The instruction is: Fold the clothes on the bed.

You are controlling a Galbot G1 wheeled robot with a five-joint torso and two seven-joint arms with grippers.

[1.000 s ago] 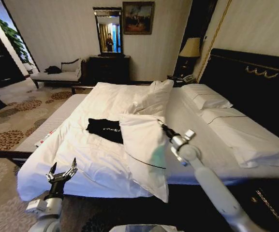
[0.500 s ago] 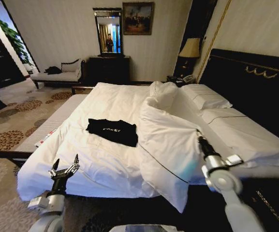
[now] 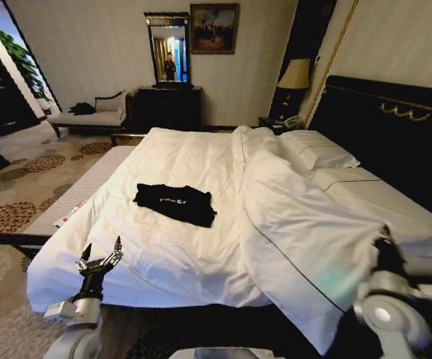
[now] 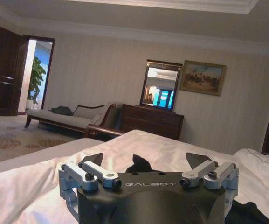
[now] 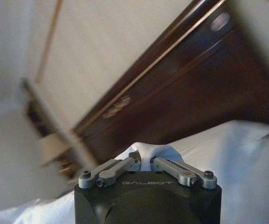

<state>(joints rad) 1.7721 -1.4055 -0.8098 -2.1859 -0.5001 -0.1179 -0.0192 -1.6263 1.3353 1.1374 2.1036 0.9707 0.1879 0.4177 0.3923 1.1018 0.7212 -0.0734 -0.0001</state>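
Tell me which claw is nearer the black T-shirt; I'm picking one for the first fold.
Left. The left claw hovers open at the bed's foot edge, just short of the black T-shirt. The right claw, pinching the white duvet, sits farther off toward the headboard side.

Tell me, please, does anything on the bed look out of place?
Yes: the white duvet is bunched and dragged toward the headboard by the right gripper, shut on its fabric. The black T-shirt lies flat.
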